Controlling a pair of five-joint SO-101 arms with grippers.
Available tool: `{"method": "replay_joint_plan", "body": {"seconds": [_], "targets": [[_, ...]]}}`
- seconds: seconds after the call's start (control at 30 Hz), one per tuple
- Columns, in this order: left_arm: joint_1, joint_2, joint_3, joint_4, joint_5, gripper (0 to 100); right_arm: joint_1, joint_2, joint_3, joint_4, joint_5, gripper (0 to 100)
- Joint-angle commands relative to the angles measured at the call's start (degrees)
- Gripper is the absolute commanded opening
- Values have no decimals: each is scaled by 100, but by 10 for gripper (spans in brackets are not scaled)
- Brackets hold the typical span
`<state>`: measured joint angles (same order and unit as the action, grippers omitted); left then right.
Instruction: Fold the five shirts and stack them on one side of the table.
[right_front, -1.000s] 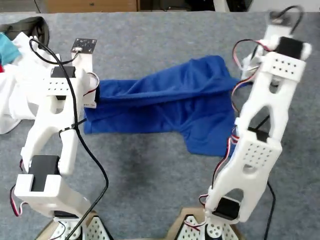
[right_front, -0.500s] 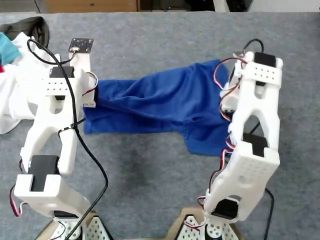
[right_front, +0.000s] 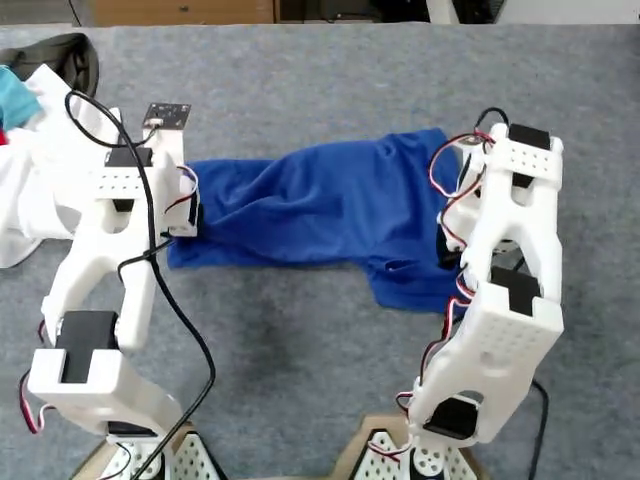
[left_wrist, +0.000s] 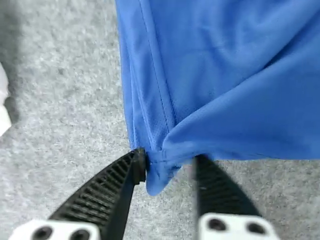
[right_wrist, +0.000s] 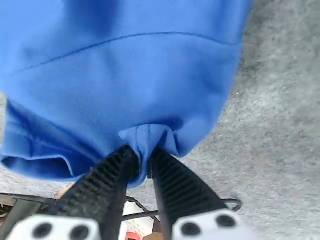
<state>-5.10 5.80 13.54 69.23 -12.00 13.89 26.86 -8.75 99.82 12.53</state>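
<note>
Since a second ago my right arm (right_front: 505, 260) has drawn back, and the blue shirt (right_front: 320, 205) lies flatter on the desk (right_front: 300, 340), stretched between both jaws. Left wrist view: left jaws parted, the shirt's corner between them. Right wrist view: right jaws pinched on a tuck of cloth. I judge this shirt mid-fold; the heap of clothes (right_front: 35, 170) beyond the left jaws waits unfolded.

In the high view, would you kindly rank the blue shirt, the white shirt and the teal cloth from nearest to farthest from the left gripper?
1. blue shirt: its left end lies right at the left gripper.
2. white shirt: farther out on the left side.
3. teal cloth: far back in the left corner.
</note>
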Motion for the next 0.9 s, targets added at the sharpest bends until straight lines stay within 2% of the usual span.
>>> {"method": "replay_joint_plan", "body": {"seconds": [0.0, 0.17, 0.33, 0.47, 0.67, 0.87], "targets": [[-132, -84, -185, -26, 202, 250, 84, -488, 4, 70, 114, 74], [-273, -48, -695, 264, 167, 250, -75, -655, 48, 220, 1134, 227], [-536, -40, -1574, 563, 202, 250, -92, -1323, -189, 211, 1556, 218], [-668, -40, -2295, 791, 334, 250, -101, -1868, -637, 193, 1556, 217], [-651, 233, -2831, 589, 1196, 250, -505, -1965, -1209, -53, 1512, 217], [-571, 1314, -3147, 378, 1732, 250, -1033, -1279, -1569, -211, 255, 217]]}}
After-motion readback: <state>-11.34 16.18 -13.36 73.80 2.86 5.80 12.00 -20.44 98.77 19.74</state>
